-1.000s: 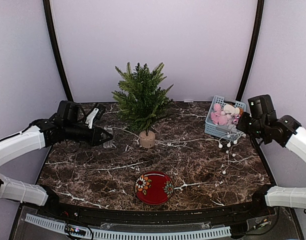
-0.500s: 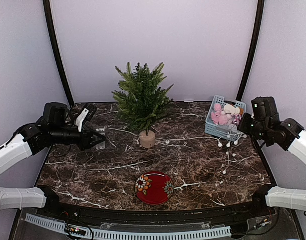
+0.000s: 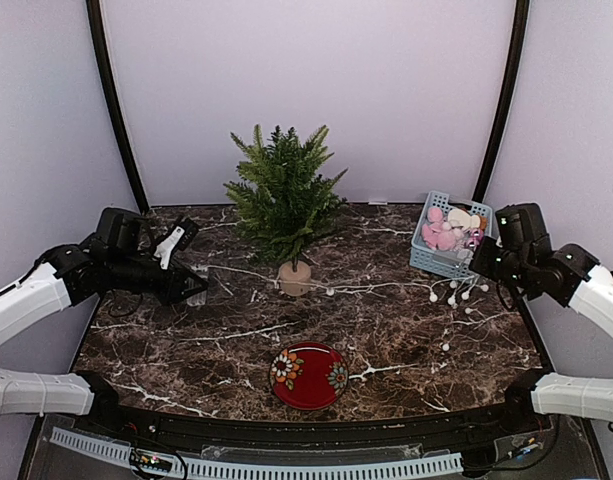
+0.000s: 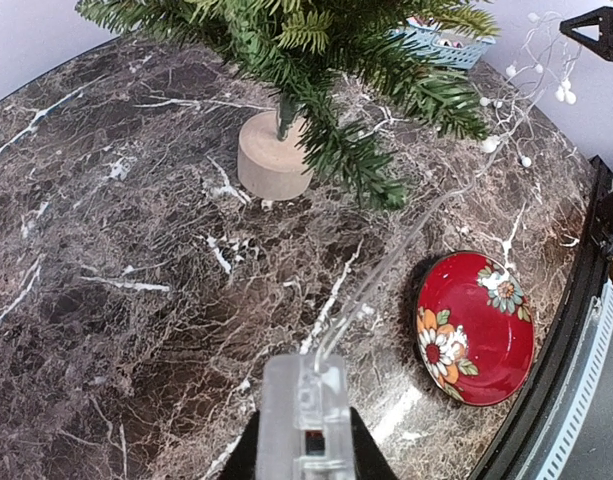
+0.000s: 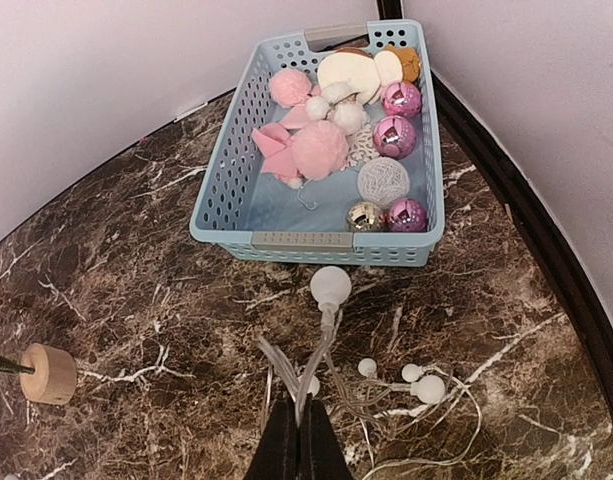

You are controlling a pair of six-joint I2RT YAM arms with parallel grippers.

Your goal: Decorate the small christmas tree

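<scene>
At the counter's (image 3: 186,350) back the small christmas tree (image 3: 284,195) is standing bare; we are stretching the string lights (image 3: 386,287) leftward, left hand (image 3: 191,288) clamping their clear end (image 4: 304,395), right hand (image 3: 483,262) pinching the wire (image 5: 321,340).

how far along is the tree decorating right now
Barely started. Nothing hangs on the small christmas tree yet. In hand: the light string, stretched low past the tree's base between the left gripper and the right gripper. To do: drape it on the branches, then hang the ornaments lying in the basket.
</scene>
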